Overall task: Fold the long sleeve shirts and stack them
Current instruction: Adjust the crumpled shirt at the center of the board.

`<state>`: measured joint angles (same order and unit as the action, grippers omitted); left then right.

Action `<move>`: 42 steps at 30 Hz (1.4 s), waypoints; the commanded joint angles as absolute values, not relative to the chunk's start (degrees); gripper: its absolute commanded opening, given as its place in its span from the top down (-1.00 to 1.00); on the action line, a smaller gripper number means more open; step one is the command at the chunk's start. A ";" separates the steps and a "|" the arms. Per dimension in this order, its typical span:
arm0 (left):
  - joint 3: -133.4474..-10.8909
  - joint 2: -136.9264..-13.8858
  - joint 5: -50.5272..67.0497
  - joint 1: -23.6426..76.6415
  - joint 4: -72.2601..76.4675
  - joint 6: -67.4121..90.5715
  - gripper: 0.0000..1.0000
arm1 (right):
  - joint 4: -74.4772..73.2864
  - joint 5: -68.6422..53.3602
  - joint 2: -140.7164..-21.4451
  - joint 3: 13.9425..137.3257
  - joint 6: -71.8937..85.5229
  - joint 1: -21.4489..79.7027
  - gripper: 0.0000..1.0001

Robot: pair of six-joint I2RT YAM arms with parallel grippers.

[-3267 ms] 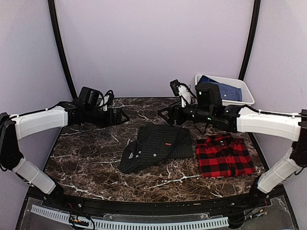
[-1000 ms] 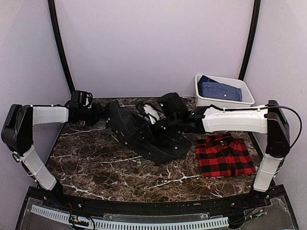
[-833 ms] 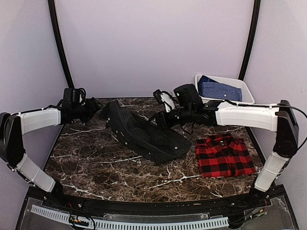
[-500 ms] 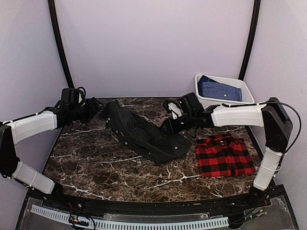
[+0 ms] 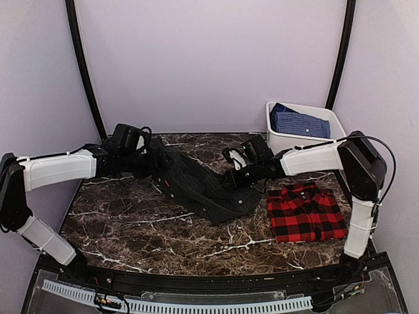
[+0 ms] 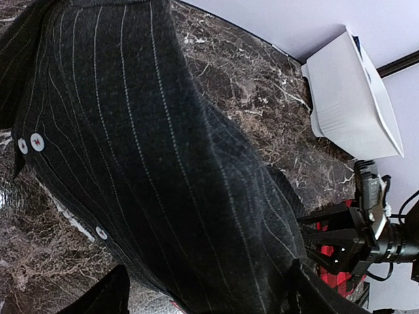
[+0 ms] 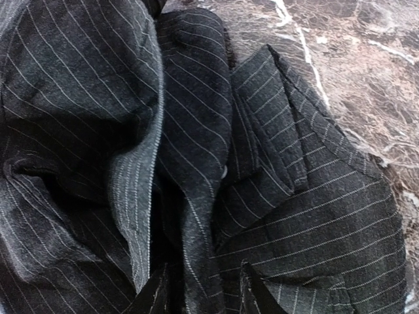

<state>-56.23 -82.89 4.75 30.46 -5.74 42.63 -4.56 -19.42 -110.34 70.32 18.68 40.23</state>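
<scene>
Jaws on your left gripper (image 6: pixel 208 284) stand wide apart at the far-left end of the pinstripe shirt (image 5: pixel 200 186), whose long axis runs slantwise to the near right, where your right gripper (image 7: pixel 203 291) straddles a fold, bite not confirmable, near the plaid shirt (image 5: pixel 306 212).

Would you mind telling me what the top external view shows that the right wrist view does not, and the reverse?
Only the top external view: the folded red plaid shirt and the white bin holding blue cloth. Only the right wrist view: the fine creases and a pointed flap in the fabric, seen close up. Both: the pinstriped shirt lying crumpled on the marble table.
</scene>
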 commanded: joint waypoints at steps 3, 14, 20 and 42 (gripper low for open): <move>-58.13 -85.18 3.15 31.19 -9.97 40.61 -0.51 | -0.26 -23.92 -111.74 69.14 21.18 40.43 0.51; -55.12 -82.77 -2.64 30.76 -11.99 39.85 0.98 | -3.59 -11.97 -105.76 69.97 22.03 39.94 1.00; -54.73 -84.58 -0.92 25.26 -8.39 37.63 1.00 | -11.06 -0.30 -93.63 71.52 20.22 39.20 1.00; -72.71 -100.94 19.66 17.04 -7.95 33.56 -0.42 | -23.50 5.98 -91.53 77.57 18.80 37.35 1.00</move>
<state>-79.59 -109.27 17.15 15.70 -8.62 32.47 -22.68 2.11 -89.54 76.44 19.38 38.70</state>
